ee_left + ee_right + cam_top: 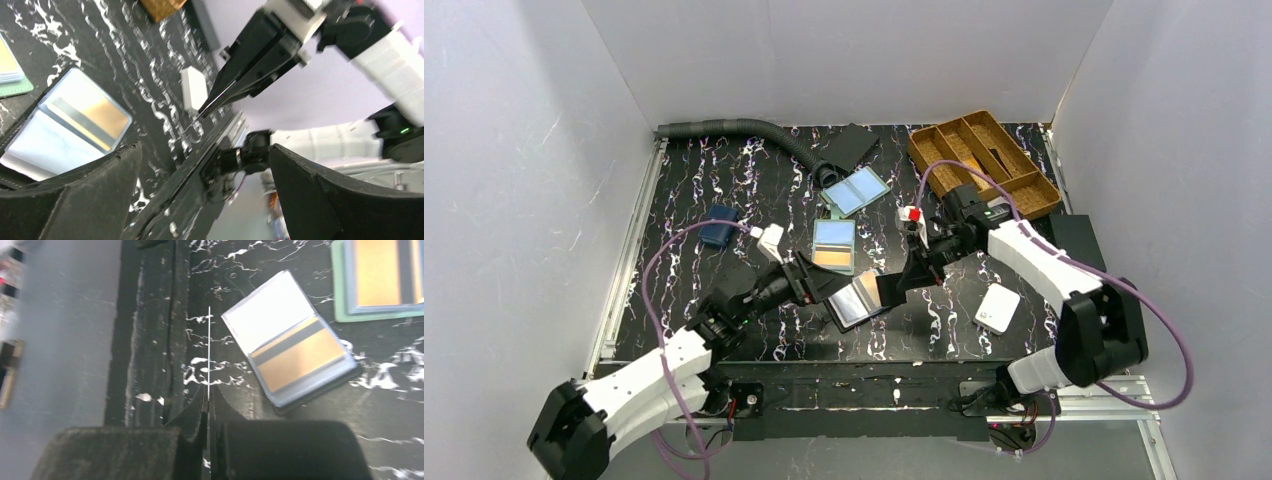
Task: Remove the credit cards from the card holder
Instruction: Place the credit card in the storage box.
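Brown divided tray (984, 160) far right, grey corrugated hose (734, 128) at back, navy wallet (719, 227) left, white box (997, 307) near right.

Bright even light; wrist-view foregrounds blurred, soft shadows.

card holder (834, 246): you see it grey-green, open flat on the bench (724, 180), centre frame.
blue card (834, 234): upper pocket.
orange card (833, 259): lower pocket.
thin card (208, 350): edge-on, pinched in the right claw (208, 395).
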Motion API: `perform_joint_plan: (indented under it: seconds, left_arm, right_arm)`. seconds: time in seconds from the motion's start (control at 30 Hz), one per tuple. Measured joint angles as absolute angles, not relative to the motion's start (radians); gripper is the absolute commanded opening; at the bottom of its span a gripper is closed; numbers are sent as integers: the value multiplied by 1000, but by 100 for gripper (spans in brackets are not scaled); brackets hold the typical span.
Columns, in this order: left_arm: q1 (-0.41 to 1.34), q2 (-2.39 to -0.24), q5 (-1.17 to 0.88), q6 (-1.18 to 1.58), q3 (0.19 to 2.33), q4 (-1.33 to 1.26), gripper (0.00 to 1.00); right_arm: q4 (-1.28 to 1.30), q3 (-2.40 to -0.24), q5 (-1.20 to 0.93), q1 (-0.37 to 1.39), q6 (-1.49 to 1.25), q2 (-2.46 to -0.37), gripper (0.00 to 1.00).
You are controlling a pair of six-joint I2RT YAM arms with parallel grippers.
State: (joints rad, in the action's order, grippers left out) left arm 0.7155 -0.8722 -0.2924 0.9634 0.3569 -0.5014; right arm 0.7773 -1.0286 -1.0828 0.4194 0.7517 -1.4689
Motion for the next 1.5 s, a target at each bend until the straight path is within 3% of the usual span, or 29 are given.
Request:
perform_joint_plan:
  seconds: [0.23, 0.8, 1.5]
  left_arm:
    - [687, -709, -247, 1150, 268, -516, 98]
    - [703, -1013, -384, 1554, 363, -540, 98]
    - [777, -1209, -393, 1780, 494, -554, 95]
  right_arm:
    - [730, -1016, -915, 419, 799, -1254, 1]
    - [788, -1019, -734, 419, 1184, -1087, 1]
    - [815, -987, -770, 408, 1295, -1053, 1]
